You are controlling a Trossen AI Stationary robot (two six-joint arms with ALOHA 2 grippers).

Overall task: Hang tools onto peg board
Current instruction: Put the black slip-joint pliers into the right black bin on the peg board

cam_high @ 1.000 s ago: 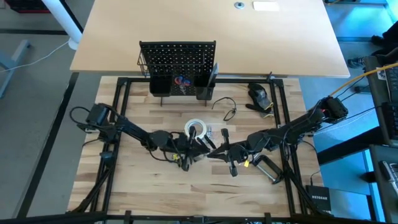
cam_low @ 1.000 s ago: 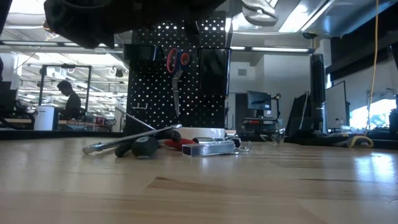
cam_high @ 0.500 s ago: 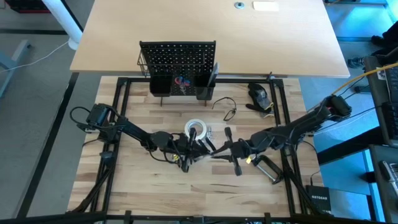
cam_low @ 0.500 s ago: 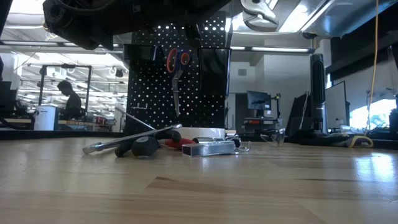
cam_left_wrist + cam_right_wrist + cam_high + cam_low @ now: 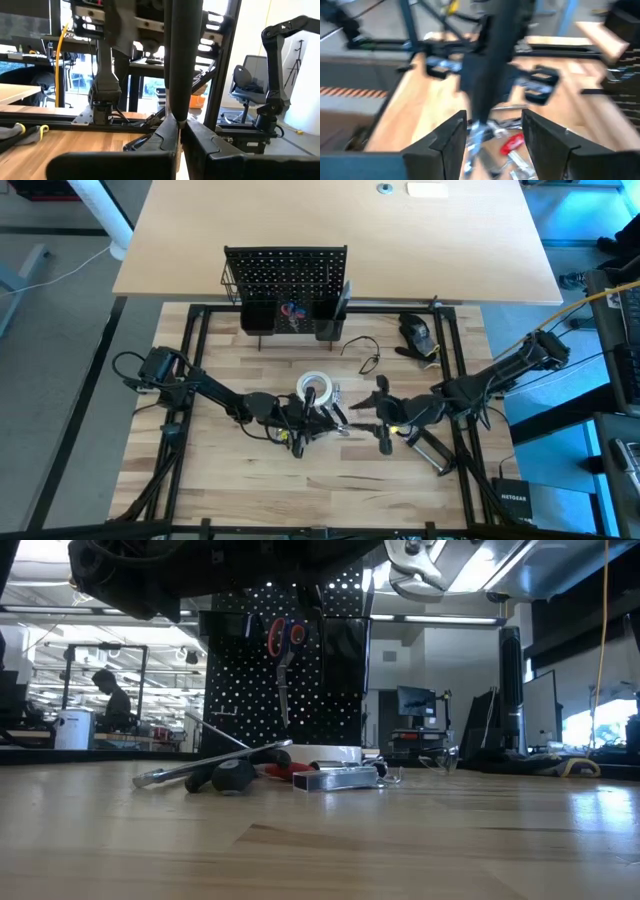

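From my remote station, I see both arms meeting over the middle of the wooden tabletop point(image 5: 250, 480), where the loose tools lie: the white tape roll point(image 5: 314, 386), a silver spirit level point(image 5: 336, 778) and red-handled pieces beside it. My left end effector point(image 5: 322, 418) sits among this pile with its fingers point(image 5: 165, 140) pressed together. My right end effector point(image 5: 381, 415) hovers just beside the pile, its fingers point(image 5: 451, 137) spread apart and holding nothing. At the far edge stands the peg board point(image 5: 286, 272), red-handled scissors point(image 5: 285, 637) hanging on its face between black cups
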